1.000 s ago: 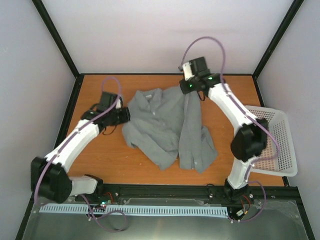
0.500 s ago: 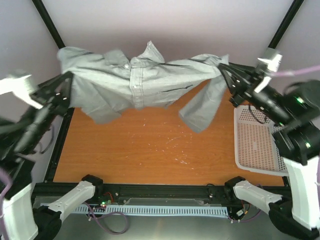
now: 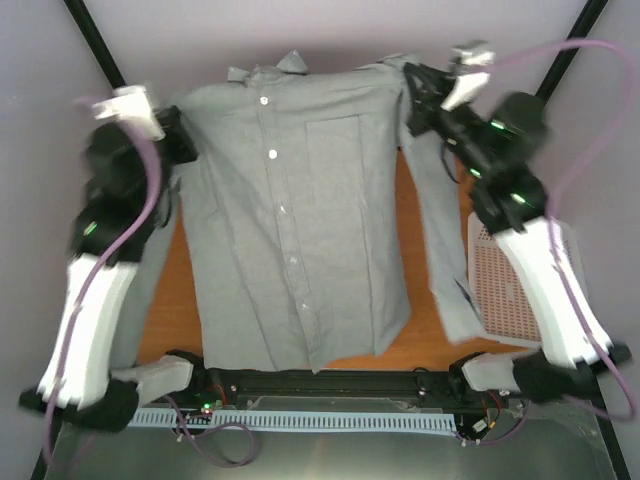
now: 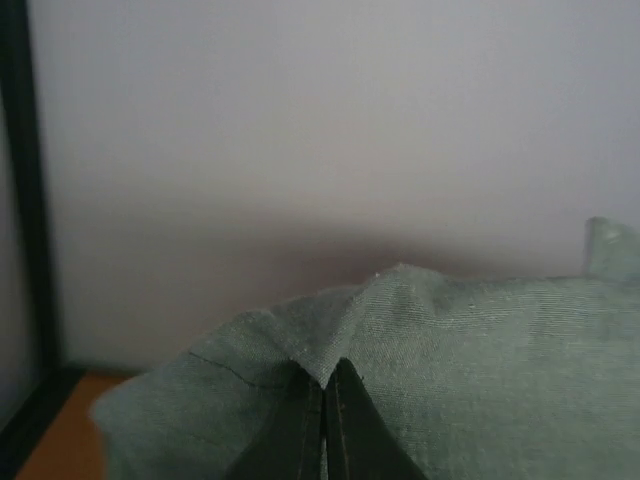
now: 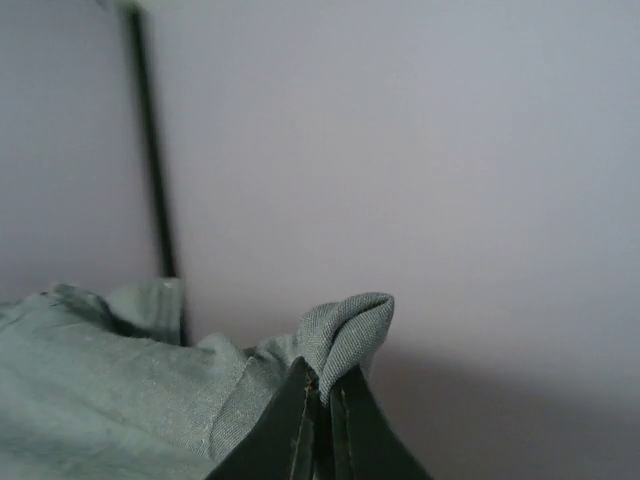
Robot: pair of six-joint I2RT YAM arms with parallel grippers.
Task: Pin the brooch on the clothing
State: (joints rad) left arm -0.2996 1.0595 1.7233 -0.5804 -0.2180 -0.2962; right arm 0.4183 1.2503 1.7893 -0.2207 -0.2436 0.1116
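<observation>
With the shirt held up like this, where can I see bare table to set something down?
Two slivers of table show: one between the shirt and the left arm, one between the shirt's body and the sleeve hanging by the basket. The shirt, pinched by the left pincer and right pincer, hides everything else.

Orange wood worktop (image 3: 178, 310), only strips of it showing, with a white mesh basket (image 3: 500, 285) sitting at its right edge.
</observation>
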